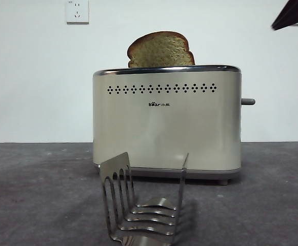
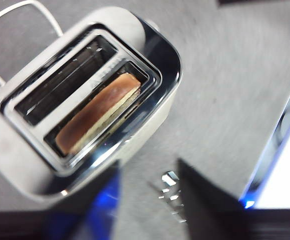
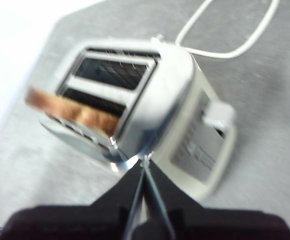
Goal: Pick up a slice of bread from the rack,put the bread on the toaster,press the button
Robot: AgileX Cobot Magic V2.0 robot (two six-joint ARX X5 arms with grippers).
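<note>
One slice of bread (image 1: 160, 50) stands upright in a slot of the toaster (image 1: 166, 123), its rounded top rising above the chrome rim at upper centre of the front view. At lower centre, the rack (image 1: 143, 205) sits on the grey bench (image 1: 36, 195) just before the toaster. On the toaster's right side the button (image 1: 247, 101) protrudes. Above the toaster, the left gripper (image 2: 149, 200) hangs with jaws spread and holding nothing, while the right gripper (image 3: 145, 200) has its jaws pressed together.

The toaster (image 1: 166, 128) has a smooth, satin cream shell with a glossy chrome top rim, which shines mirror-bright just beyond the right gripper's (image 3: 145, 167) matt black jaws. The rack (image 1: 141, 205) is polished steel. The bread (image 1: 160, 50) shows porous, rough crumb and dark crust. The table (image 1: 31, 195) is matt, mottled grey.
</note>
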